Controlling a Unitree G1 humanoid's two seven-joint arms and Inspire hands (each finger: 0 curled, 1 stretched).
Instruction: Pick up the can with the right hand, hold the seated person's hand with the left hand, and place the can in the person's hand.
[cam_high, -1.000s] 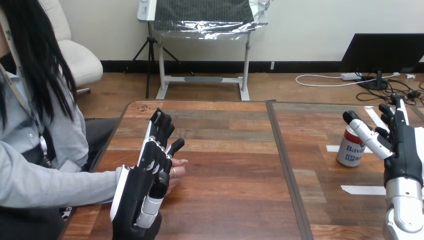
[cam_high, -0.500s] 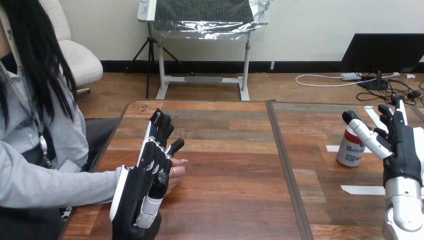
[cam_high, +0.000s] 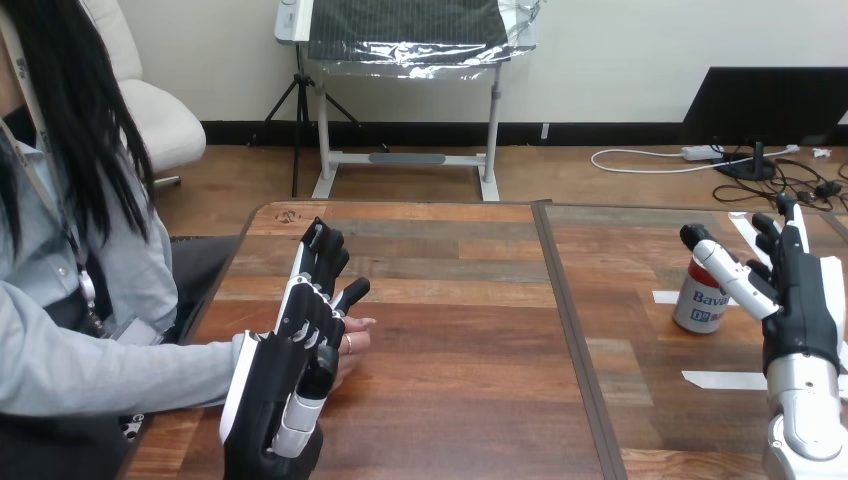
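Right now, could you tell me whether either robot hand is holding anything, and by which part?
Nothing is held. The right hand is open beside the can, its thumb above the top; the left hand stands open alongside the person's hand.

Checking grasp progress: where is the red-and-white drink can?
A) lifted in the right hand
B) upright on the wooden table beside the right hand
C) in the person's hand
B: the red-and-white drink can stands on the wooden table, the open right hand beside it.
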